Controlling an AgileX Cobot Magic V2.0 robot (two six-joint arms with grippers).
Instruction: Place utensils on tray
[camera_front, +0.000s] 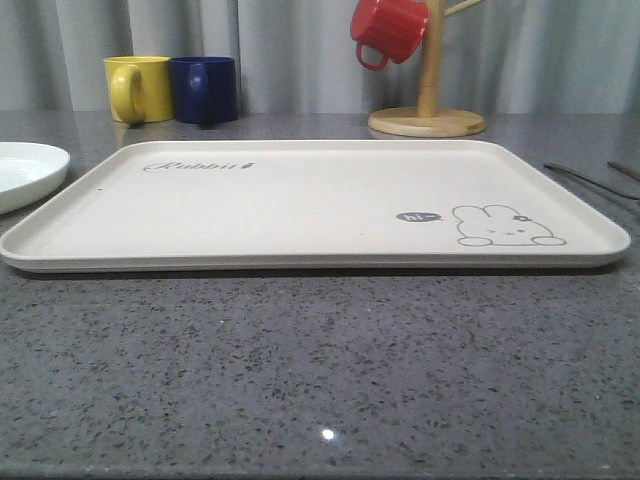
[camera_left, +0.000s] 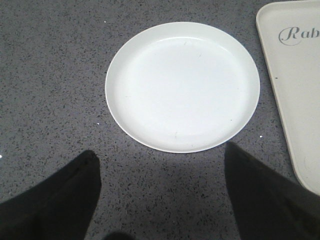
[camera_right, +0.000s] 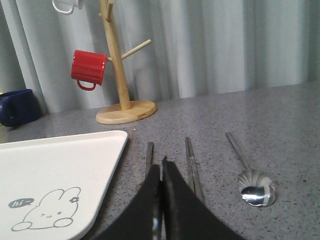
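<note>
The cream tray (camera_front: 300, 200) with its rabbit drawing lies across the middle of the table; its edge also shows at the tray (camera_left: 295, 100) and the tray (camera_right: 60, 165). Right of it on the stone lie the utensils: a slim handle (camera_right: 149, 155), a pair of flat chopsticks (camera_right: 192, 167) and a spoon (camera_right: 255, 187), seen as thin rods (camera_front: 590, 181) in the front view. My right gripper (camera_right: 161, 165) is shut, held level above the table, short of the utensils; a small glint shows in its slit and I cannot tell what it is. My left gripper (camera_left: 161, 156) hangs open beside a round white plate (camera_left: 182, 85).
A wooden mug tree (camera_front: 428, 110) carrying a red mug (camera_front: 388, 30) stands behind the tray's right end. A yellow mug (camera_front: 138, 88) and a blue mug (camera_front: 205, 88) stand at the back left. The white plate (camera_front: 25, 172) sits left of the tray.
</note>
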